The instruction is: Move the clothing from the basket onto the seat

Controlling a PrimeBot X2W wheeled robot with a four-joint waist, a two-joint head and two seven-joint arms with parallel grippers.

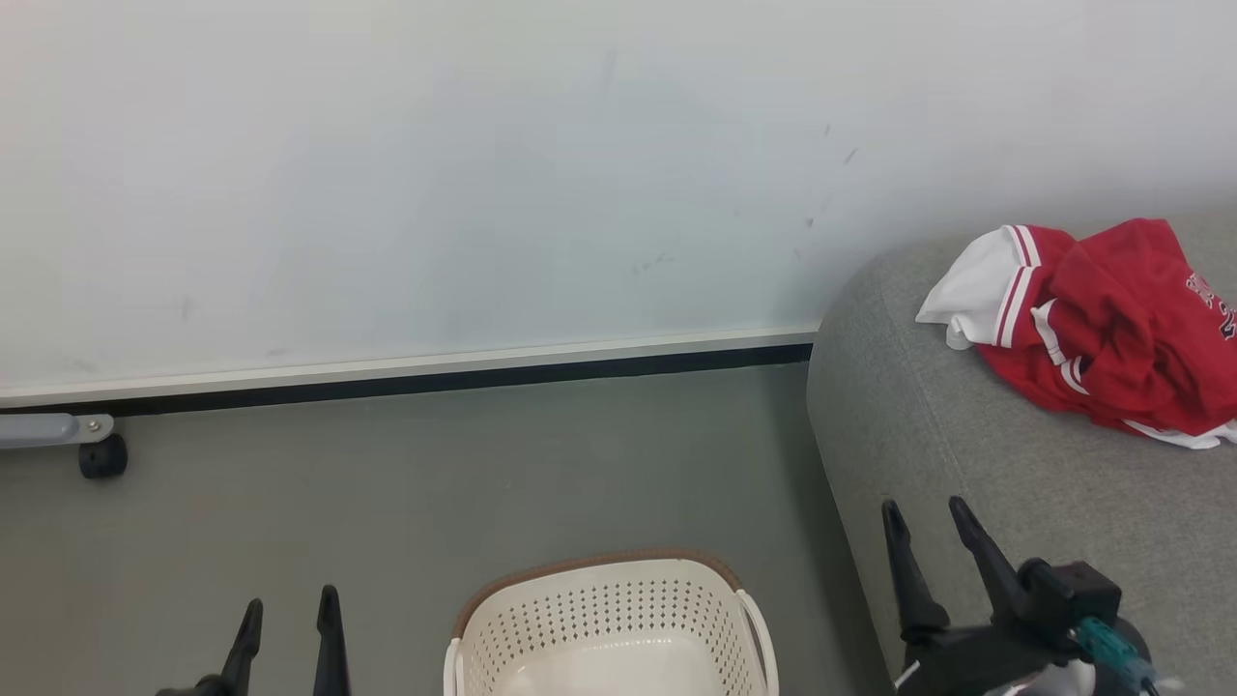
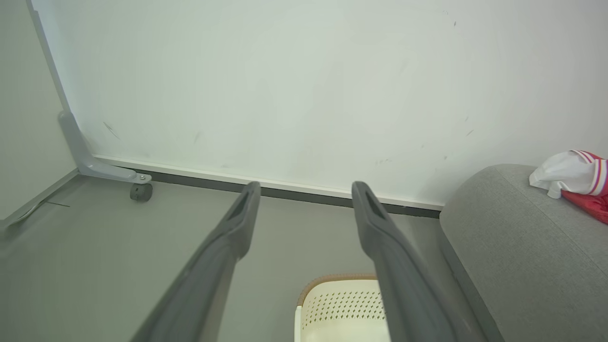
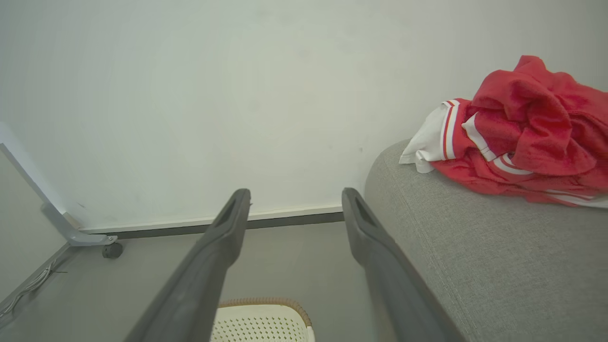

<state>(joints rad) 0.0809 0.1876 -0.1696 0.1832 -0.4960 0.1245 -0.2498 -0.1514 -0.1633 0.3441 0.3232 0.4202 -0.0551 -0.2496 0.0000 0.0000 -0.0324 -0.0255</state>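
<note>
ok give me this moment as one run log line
clothing: heaped on seat | basket: on floor, no clothing visible inside | left gripper: open, empty | right gripper: open, empty, by seat edge

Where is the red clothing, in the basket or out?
Out. The clothing lies crumpled on the seat; the visible part of the basket holds nothing.

Crumpled red-and-white clothing [image 1: 1111, 333] atop grey seat [image 1: 966, 464]; cream perforated basket [image 1: 609, 614] beside it

Head cam looks forward and down at the wall [image 1: 483, 193], floor [image 1: 387, 483], basket [image 1: 609, 619]. Both wrist cams sit low, facing that wall; all three share basket, seat [image 1: 966, 435] corner, clothing [image 1: 1111, 329].
</note>
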